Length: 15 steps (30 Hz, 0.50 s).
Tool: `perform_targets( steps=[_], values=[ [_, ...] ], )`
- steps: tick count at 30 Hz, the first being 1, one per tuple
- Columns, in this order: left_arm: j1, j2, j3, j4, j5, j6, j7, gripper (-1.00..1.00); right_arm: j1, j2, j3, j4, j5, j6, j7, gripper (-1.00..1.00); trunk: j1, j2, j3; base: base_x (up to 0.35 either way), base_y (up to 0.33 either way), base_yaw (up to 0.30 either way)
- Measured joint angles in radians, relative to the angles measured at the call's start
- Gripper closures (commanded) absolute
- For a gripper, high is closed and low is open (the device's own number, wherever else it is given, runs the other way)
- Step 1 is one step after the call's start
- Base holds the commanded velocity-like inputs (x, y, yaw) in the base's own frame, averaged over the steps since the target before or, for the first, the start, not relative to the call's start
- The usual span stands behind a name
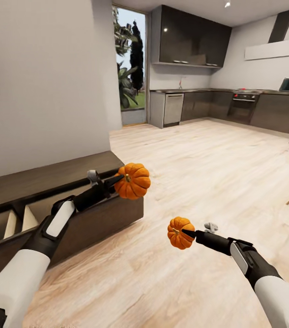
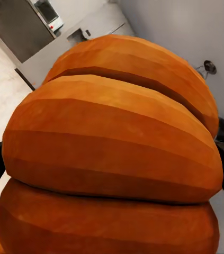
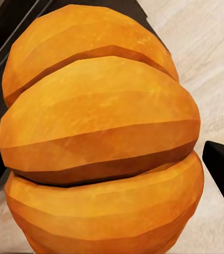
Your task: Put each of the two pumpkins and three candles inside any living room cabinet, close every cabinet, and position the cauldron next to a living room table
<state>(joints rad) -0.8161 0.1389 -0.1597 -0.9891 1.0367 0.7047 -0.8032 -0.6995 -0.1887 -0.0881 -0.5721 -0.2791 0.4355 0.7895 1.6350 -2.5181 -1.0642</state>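
Both grippers had a pumpkin clamped: left gripper [image 1: 119, 180] held the larger pumpkin [image 1: 133, 181] over the open cabinet [image 1: 48, 175], right gripper [image 1: 187, 233] held the smaller pumpkin [image 1: 179, 233] over floor. Dropped early, either would probably roll away.

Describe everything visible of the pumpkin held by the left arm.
The left pumpkin is a small, squat, deep-orange gourd with broad rounded ribs parted by darker grooves; in the left wrist view its matte, faceted segments show close up. It is held off the ground at the tip of the left gripper, turned on its side so its stem end faces the fingers. It hangs by the far end of the open cabinet, above its front edge, and only the gripper touches it.
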Motion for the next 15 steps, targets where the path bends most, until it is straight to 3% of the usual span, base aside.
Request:
perform_targets(
  steps=[11, 15],
  values=[
    [0.000, 0.001, 0.012, 0.010, -0.001, 0.001, -0.035, 1.00, 0.000, 0.001, 0.001, 0.000, -0.002, 0.000, -0.012, 1.00, 0.000, 0.000, -0.001, 0.088, -0.265, 0.287],
    [0.000, 0.001, 0.011, 0.015, -0.002, 0.000, -0.035, 1.00, 0.000, 0.011, 0.003, 0.000, 0.001, 0.002, -0.013, 1.00, 0.000, 0.000, -0.001, 0.023, -0.058, 0.290]
  ],
)
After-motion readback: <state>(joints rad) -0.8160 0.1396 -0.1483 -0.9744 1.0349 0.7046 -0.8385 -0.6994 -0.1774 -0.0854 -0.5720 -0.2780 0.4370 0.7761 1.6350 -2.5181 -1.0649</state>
